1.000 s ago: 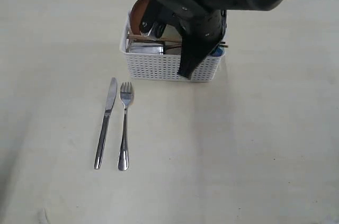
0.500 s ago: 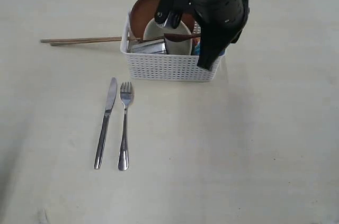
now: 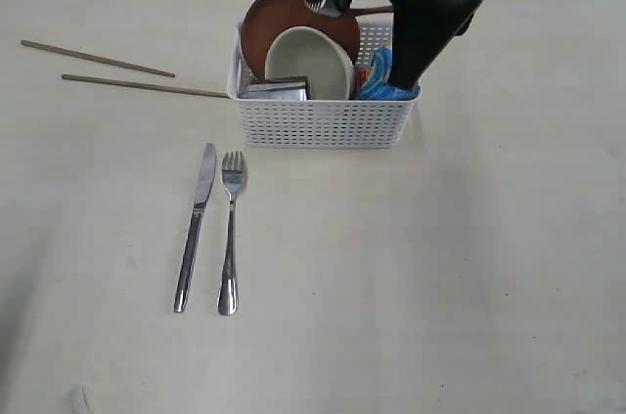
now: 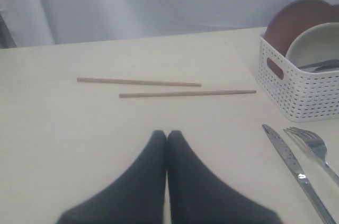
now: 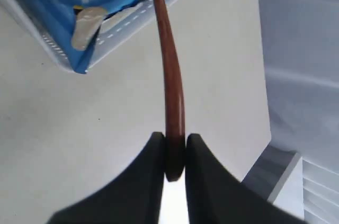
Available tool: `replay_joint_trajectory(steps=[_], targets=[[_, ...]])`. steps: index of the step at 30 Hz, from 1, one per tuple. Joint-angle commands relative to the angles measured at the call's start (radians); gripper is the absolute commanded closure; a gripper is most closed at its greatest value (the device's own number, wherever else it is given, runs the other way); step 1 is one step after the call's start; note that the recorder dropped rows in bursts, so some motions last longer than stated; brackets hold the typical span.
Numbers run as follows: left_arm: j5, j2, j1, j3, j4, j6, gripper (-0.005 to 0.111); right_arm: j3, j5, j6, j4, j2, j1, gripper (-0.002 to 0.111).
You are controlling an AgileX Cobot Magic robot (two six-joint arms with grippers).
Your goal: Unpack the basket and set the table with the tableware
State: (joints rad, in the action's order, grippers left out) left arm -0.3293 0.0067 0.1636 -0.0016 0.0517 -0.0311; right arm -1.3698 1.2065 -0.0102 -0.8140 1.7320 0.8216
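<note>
Up by the far edge, about midway along, the white basket (image 3: 323, 125) sits on the cream surface (image 3: 440, 287). The right tool (image 5: 174, 147) hangs over the basket's right end, pinching the handle of the reddish-brown spoon (image 5: 170, 75) between its two fingers. That spoon is held up above the basket. Its bowl end runs out of the wrist view over the blue packet (image 3: 383, 79), so whether it touches the packet is hard to say.

Inside the basket, the brown plate (image 3: 266, 23) stands on edge at the back. The off-white bowl (image 3: 308, 62) is tipped on its side in front of it, and the steel cup (image 3: 274, 91) is tucked in at the left end.

Toward the far left corner, two chopsticks (image 3: 145, 87) lie flat and apart, the nearer one's tip just beside the basket wall. Knife (image 3: 196, 228) and fork (image 3: 229, 238) lie side by side left of centre, handles toward the near edge. The left tool (image 4: 167, 139) has its fingers pressed together with nothing between them, held well up at the left side.
</note>
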Motion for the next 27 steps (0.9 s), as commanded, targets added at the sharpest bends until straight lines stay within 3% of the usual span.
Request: replay_joint_trajectory(steps=[1, 5, 10, 18, 24, 27], targets=[[0.008, -0.007, -0.003, 0.002, -0.002, 0.000, 0.107, -0.002, 0.015, 0.041, -0.021, -0.092, -0.010, 0.109], [0.008, -0.007, -0.003, 0.002, -0.002, 0.000, 0.107, -0.002, 0.015, 0.136, 0.037, -0.131, -0.087, 0.109], [0.008, -0.007, -0.003, 0.002, -0.002, 0.000, 0.107, -0.002, 0.015, 0.149, 0.297, -0.142, -0.279, 0.109], [0.008, -0.007, -0.003, 0.002, -0.002, 0.000, 0.107, 0.032, 0.015, 0.139, 0.530, -0.142, -0.529, 0.109], [0.008, -0.007, -0.003, 0.002, -0.002, 0.000, 0.107, 0.227, 0.015, 0.119, 0.551, -0.142, -0.597, 0.109], [0.008, -0.007, -0.003, 0.002, -0.002, 0.000, 0.107, 0.334, -0.110, 0.115, 0.551, -0.142, -0.600, 0.109]])
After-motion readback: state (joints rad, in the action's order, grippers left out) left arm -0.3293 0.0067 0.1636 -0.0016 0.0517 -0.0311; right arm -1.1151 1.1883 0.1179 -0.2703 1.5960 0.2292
